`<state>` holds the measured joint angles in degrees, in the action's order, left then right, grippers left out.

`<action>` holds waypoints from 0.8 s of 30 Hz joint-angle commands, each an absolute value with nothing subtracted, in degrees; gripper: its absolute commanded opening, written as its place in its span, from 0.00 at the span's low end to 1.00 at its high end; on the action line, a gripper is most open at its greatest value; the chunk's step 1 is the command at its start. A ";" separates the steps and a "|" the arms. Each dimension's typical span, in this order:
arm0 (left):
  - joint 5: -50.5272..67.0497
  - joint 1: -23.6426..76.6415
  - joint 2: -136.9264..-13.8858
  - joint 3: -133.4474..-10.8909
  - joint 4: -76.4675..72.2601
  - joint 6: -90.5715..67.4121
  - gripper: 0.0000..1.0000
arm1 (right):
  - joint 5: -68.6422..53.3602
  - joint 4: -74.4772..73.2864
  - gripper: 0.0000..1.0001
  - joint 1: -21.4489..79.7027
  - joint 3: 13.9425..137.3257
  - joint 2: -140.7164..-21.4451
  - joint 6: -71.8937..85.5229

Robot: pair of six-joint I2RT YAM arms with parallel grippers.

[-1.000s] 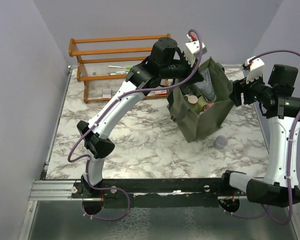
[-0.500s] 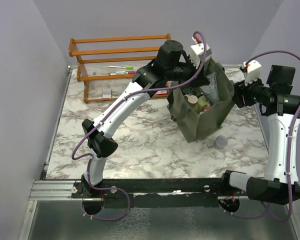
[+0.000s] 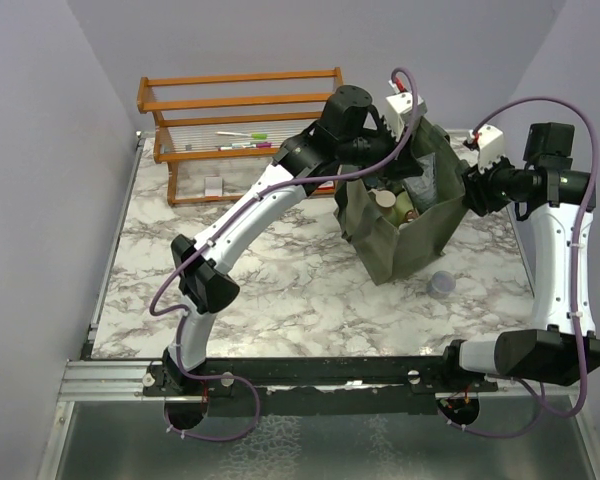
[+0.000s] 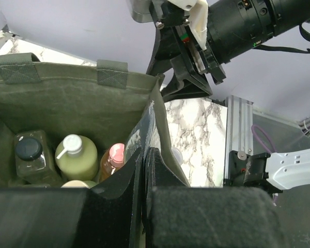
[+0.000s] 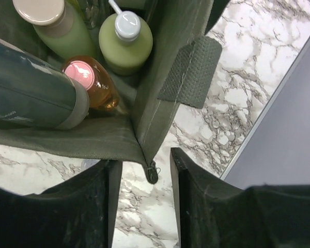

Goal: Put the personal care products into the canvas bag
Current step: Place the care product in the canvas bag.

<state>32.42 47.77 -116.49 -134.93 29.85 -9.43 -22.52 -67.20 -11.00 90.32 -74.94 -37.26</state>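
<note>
Locate the canvas bag [image 3: 400, 248] on the far right part of the marble table [image 3: 280, 270], where it stands open-topped and leaning, near the right end of the orange wooden rack [image 3: 238, 100]. Note that the left gripper [image 4: 144, 155] is pressed together on a grey-green tube: in the left wrist view, the tube's flat end runs down between its fingers. Note that the right gripper [image 5: 143, 161] is spread, its fingers straddling a seamed corner of the bag with a gap on either side of the fabric. Inside the bag you see a pale green pump bottle [image 5: 125, 39], an amber bottle [image 5: 90, 82] with a pink cap, a beige-capped green bottle [image 5: 51, 23], the grey-green tube [image 5: 26, 95] leaning against the amber bottle, and a black-capped bottle [image 4: 32, 157]. A lavender jar [image 3: 441, 284] sits on the table just beside the bag's near corner.
</note>
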 commanded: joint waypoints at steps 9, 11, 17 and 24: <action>38.59 49.03 -119.85 -134.65 21.43 -13.77 0.00 | -26.98 -70.80 0.06 -11.43 96.09 -77.77 -43.88; 38.50 49.20 -120.60 -134.67 21.28 -13.78 0.00 | -26.54 -70.81 0.04 -11.43 96.23 -77.41 -44.23; 38.50 49.89 -123.30 -135.25 20.45 -13.09 0.00 | -26.26 -71.63 0.02 -11.43 96.44 -77.39 -44.65; 39.02 51.09 -126.35 -136.20 19.31 -12.59 0.00 | -26.19 -71.40 0.01 -11.43 95.19 -77.16 -43.93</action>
